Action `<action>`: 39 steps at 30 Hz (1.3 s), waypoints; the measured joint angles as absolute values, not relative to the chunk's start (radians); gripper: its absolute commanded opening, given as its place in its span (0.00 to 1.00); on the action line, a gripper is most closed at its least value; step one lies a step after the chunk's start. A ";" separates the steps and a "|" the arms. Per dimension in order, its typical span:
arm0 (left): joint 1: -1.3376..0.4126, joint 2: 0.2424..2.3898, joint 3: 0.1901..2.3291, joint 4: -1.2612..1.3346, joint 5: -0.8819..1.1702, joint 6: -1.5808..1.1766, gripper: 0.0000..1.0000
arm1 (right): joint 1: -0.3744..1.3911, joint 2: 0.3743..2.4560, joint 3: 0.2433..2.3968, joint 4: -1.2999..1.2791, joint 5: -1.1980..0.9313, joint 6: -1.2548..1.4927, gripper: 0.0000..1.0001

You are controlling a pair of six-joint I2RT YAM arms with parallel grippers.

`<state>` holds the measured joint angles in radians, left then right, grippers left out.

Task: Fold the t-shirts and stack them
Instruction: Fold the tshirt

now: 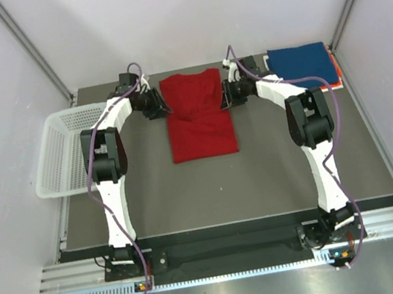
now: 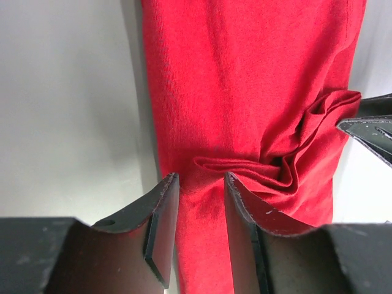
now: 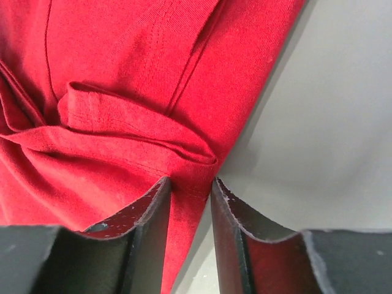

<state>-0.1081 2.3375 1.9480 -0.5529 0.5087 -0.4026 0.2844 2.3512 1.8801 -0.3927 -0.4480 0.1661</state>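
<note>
The large red t-shirt (image 1: 199, 116) lies partly folded as a long rectangle at the far middle of the table, with a bunched crease across it. My left gripper (image 1: 162, 110) is at its left edge and my right gripper (image 1: 226, 99) at its right edge. In the left wrist view the red cloth (image 2: 245, 92) shows in the gap of my open left gripper (image 2: 199, 177). In the right wrist view my right gripper (image 3: 190, 180) is open astride the cloth's edge (image 3: 153, 61). A folded dark blue shirt (image 1: 303, 63) lies far right on an orange one (image 1: 337, 70). The edge of a white shirt shows under them.
A white mesh basket (image 1: 69, 149) sits off the table's left edge. The dark table mat (image 1: 261, 174) runs toward the arm bases. Grey walls close in the back and both sides. The right gripper's finger (image 2: 367, 131) shows in the left wrist view.
</note>
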 measured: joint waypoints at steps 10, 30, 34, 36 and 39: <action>-0.105 2.346 1.948 -0.512 0.540 -0.402 0.00 | 0.285 2.351 1.880 -0.382 -0.459 0.173 0.14; -0.064 2.346 1.784 -0.321 0.558 -0.553 0.00 | 0.245 2.350 1.793 -0.205 -0.517 0.274 0.00; -0.064 2.346 1.777 -0.299 0.558 -0.572 0.00 | 0.245 2.350 1.789 -0.186 -0.517 0.276 0.00; -0.064 2.346 1.777 -0.290 0.557 -0.580 0.00 | 0.244 2.350 1.778 -0.172 -0.514 0.282 0.00; -0.064 2.346 1.777 -0.291 0.553 -0.579 0.15 | 0.244 2.350 1.773 -0.173 -0.503 0.291 0.11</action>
<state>-0.0635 2.3455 1.7767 -0.2909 0.5526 -0.5785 0.2443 2.3505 1.7725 -0.1734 -0.5030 0.2913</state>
